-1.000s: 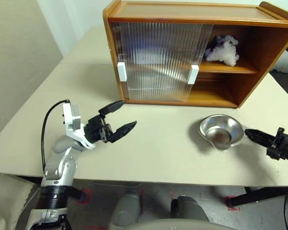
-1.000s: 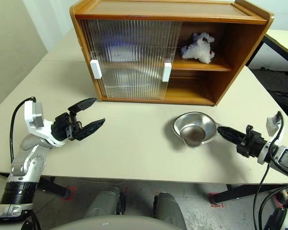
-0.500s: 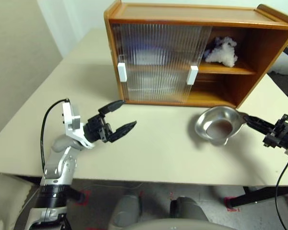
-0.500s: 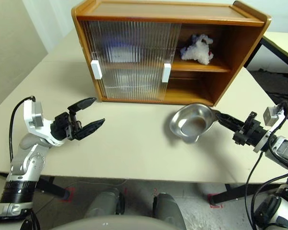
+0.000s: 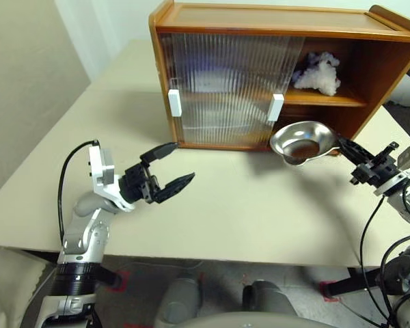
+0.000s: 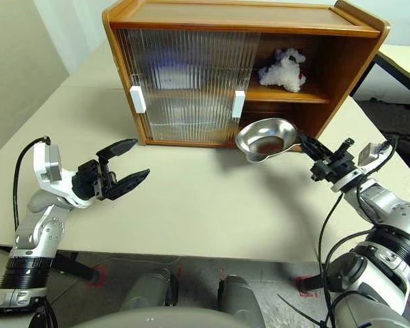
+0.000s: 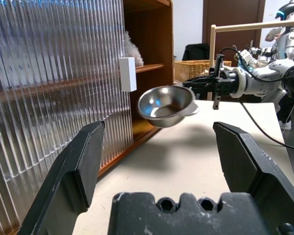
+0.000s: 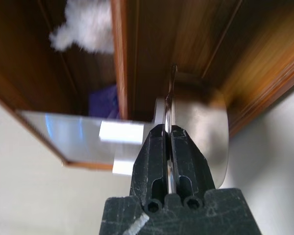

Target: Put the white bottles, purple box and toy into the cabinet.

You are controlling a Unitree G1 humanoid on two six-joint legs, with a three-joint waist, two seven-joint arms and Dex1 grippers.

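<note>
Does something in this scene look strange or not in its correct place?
Yes. The right gripper pinches the rim of a shiny metal bowl, held in the air before the orange-brown wooden cabinet, although only the fluffy white plush toy and similar items belong there.

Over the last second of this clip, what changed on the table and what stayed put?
The right gripper, shut on the rim of the metal bowl, lifted it off the table and carried it toward the cabinet; it now hangs in front of the open right side. The left gripper stayed open and in place. The toy stayed on the cabinet's shelf, and the sliding doors did not move.
</note>
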